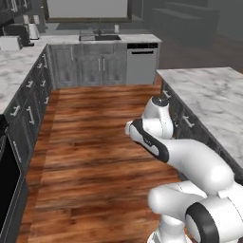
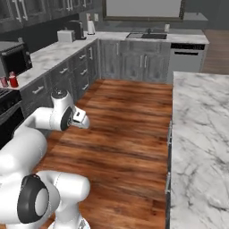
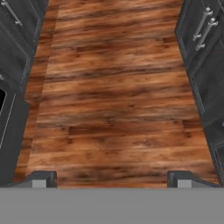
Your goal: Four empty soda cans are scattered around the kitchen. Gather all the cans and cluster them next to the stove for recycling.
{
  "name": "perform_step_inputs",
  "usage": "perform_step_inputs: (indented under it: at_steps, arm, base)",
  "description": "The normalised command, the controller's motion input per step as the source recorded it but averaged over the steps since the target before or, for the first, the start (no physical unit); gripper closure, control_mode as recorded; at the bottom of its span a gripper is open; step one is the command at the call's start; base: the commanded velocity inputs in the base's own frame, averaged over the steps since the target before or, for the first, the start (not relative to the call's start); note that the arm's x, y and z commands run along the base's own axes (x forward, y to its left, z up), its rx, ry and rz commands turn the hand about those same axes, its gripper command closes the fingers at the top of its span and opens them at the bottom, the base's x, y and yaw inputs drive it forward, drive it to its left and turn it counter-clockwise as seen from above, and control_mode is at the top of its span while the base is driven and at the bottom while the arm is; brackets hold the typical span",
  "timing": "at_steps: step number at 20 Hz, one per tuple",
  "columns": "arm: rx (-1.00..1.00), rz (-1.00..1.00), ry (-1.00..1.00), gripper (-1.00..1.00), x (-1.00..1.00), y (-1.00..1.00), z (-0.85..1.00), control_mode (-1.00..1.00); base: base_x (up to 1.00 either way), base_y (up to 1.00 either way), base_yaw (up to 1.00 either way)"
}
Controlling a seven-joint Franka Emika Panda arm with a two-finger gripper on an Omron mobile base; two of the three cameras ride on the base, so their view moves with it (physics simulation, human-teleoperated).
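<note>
Two soda cans [image 2: 13, 79] standing on left counter [image 2: 49, 56], just beside stove [image 2: 6, 96], likely already gathered. Arm tucked mid-aisle, presumably for driving. Gripper [image 3: 111, 178] pointing at wood floor [image 3: 113, 100], jaws fully spread, holding nothing. Island counter [image 2: 201, 134] sitting right.

The left white-grey marble counter [image 2: 49, 56] carries two small red soda cans [image 2: 10, 80] side by side near its front end, beside a dark boxy countertop oven [image 2: 15, 58]. A white toaster [image 2: 65, 36] stands farther back. The visible part of the marble island top [image 2: 201, 129] lies bare.
</note>
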Motion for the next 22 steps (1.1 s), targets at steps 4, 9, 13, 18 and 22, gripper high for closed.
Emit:
perform_step_inputs:
  at_steps: [4, 9, 13, 18, 22]
  arm:
    - [0.0, 0.0, 0.0, -1.0, 0.0, 0.0, 0.0, 1.0]
    - [0.0, 0.0, 0.0, -1.0, 0.0, 0.0, 0.0, 1.0]
    - [0.0, 0.0, 0.0, -1.0, 0.0, 0.0, 0.0, 1.0]
    - [0.0, 0.0, 0.0, -1.0, 0.0, 0.0, 0.0, 1.0]
    - [0.0, 0.0, 0.0, -1.0, 0.0, 0.0, 0.0, 1.0]
  base:
    - [-0.69, -0.19, -0.09]
    - [-0.75, -0.14, -0.08]
    - [-0.75, -0.1, -0.07]
    - [-0.73, -0.08, -0.07]
    - [-0.72, -0.07, -0.07]
